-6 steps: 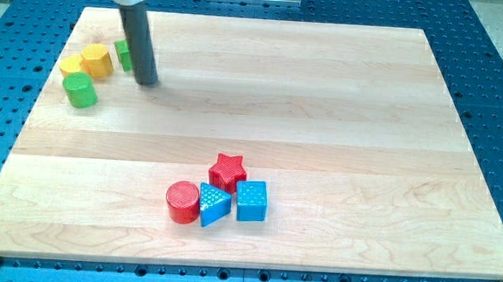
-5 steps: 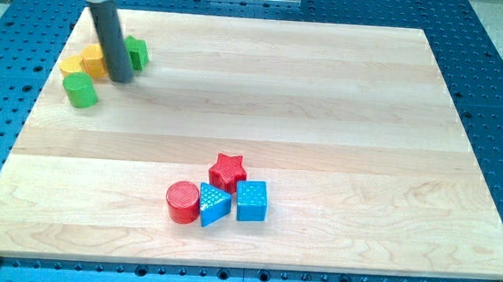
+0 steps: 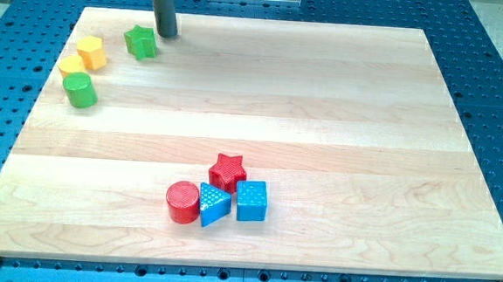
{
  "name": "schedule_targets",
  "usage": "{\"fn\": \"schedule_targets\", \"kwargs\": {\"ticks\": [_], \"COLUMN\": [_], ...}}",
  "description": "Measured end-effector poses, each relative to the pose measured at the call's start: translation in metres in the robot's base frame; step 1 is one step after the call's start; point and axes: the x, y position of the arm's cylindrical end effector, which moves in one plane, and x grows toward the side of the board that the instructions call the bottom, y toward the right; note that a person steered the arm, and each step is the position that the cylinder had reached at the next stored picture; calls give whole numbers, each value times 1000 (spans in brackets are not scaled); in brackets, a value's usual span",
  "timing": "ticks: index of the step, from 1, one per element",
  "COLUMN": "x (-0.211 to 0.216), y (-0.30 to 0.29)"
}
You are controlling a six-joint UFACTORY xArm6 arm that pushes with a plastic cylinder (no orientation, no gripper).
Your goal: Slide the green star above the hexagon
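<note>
The green star (image 3: 140,42) lies near the board's top left. The yellow hexagon (image 3: 91,52) sits to its left and slightly lower, with a small gap between them. My tip (image 3: 166,34) rests on the board just right of the green star and a little above it, close to it; I cannot tell whether it touches. The rod rises out of the view's top.
A second yellow block (image 3: 71,65) touches the hexagon's lower left. A green cylinder (image 3: 81,90) stands below it. Near the bottom centre cluster a red star (image 3: 228,169), a red cylinder (image 3: 182,201), a blue triangle (image 3: 213,203) and a blue cube (image 3: 251,200).
My tip swept left past the green star, then moved up and right to the star's upper right. The green star now lies slightly further right, clear of the hexagon.
</note>
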Motion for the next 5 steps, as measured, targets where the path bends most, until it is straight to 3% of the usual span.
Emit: {"fn": "schedule_targets", "kwargs": {"ticks": [1, 2, 3, 4, 5], "x": [43, 49, 24, 14, 34], "y": [40, -13, -51, -66, -62]}}
